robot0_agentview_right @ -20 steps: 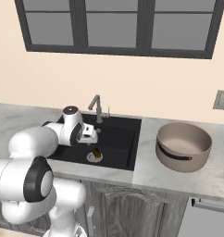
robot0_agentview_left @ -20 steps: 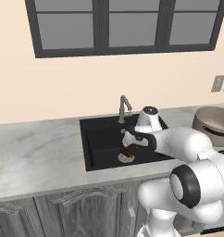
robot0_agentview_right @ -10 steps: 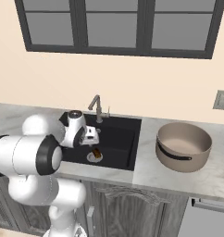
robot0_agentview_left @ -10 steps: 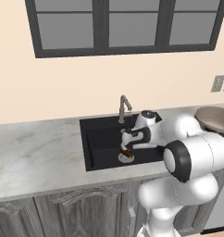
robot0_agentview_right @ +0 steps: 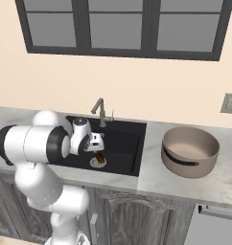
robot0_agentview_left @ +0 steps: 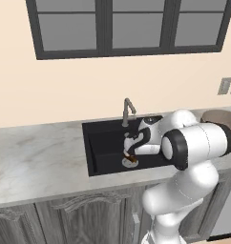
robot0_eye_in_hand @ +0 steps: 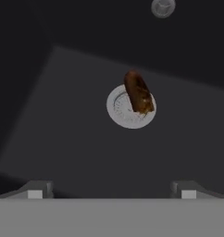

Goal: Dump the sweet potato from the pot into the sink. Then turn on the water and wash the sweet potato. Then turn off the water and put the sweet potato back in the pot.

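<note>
Pot (robot0_agentview_left: 217, 116) half behind arm.

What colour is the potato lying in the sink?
Orange-brown with darker ends: the small elongated sweet potato lies on the round silver drain, clearest in the hand view.

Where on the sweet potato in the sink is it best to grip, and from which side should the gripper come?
Probably at the middle of the sweet potato, from above. It lies flat, partly over the drain of the sink, so the open gripper should close across its narrow width, not along its length.
</note>
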Available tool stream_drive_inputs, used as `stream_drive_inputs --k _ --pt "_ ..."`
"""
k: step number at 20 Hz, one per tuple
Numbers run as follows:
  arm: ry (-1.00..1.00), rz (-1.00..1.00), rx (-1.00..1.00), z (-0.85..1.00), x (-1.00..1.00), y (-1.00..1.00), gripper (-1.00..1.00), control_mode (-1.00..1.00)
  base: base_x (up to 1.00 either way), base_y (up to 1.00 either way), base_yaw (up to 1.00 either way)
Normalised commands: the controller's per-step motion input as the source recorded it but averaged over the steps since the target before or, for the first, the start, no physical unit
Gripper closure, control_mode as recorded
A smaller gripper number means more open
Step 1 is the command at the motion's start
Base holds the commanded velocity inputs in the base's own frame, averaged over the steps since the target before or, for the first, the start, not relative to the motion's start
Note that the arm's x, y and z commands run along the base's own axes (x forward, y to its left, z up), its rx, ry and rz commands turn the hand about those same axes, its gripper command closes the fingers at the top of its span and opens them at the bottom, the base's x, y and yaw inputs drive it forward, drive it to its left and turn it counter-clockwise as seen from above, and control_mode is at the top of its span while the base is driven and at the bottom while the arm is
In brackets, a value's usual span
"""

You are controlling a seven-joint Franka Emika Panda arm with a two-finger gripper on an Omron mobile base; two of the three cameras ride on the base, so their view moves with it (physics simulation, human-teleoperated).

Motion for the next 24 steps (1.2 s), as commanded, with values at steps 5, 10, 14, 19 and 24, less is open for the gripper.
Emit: stream_drive_inputs --k 5,10,14,19,24 --pt "0.0 0.0 0.0 -0.22 0.24 0.0 -1.0 -1.0 0.0 0.0 0.0" --pt "0.0 0.0 0.0 -0.22 0.23 0.0 -1.0 -1.0 0.0 0.0 0.0" --pt "0.0 0.0 0.0 -0.27 0.19 -0.03 -1.0 -1.0 0.0 0.0 0.0" --pt "0.0 0.0 0.0 -0.25 0.17 -0.07 -1.0 -1.0 0.0 0.0 0.0" --pt "0.0 0.0 0.0 -0.23 0.17 -0.08 -1.0 -1.0 0.0 0.0 0.0"
